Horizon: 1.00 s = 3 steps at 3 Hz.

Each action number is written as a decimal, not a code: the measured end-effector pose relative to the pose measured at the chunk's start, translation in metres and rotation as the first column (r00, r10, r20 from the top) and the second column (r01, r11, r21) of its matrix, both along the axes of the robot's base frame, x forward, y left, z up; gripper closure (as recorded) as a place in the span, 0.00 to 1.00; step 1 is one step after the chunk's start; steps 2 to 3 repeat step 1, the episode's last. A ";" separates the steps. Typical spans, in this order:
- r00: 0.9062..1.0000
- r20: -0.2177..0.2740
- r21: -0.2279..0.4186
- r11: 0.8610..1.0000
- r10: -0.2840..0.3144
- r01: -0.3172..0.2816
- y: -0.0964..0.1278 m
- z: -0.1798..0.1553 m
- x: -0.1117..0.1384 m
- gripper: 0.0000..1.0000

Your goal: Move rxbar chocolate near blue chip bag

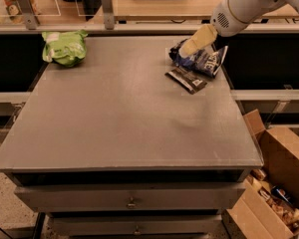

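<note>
The rxbar chocolate (186, 79), a flat dark bar with a white stripe, lies on the grey table (119, 118) at the back right. It touches the front edge of the crumpled blue chip bag (205, 60). My gripper (188, 47) hangs above the bag's left part, lifted clear of the bar, with pale fingers pointing down-left. The white arm comes in from the upper right.
A light green bag (65, 47) lies at the table's back left corner. Open cardboard boxes (276, 183) stand on the floor to the right of the table. A shelf with posts runs behind the table. Drawers sit under the table's front edge.
</note>
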<state>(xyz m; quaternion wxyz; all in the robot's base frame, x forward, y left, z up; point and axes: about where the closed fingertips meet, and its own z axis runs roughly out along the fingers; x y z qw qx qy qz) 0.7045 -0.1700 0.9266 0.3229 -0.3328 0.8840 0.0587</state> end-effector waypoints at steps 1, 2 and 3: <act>1.000 0.000 0.000 1.000 0.000 0.000 0.000 0.000 0.000 0.00; 1.000 0.000 0.000 1.000 0.000 0.000 0.000 0.000 0.000 0.00; 1.000 0.000 0.000 1.000 0.000 0.000 0.000 0.000 0.000 0.00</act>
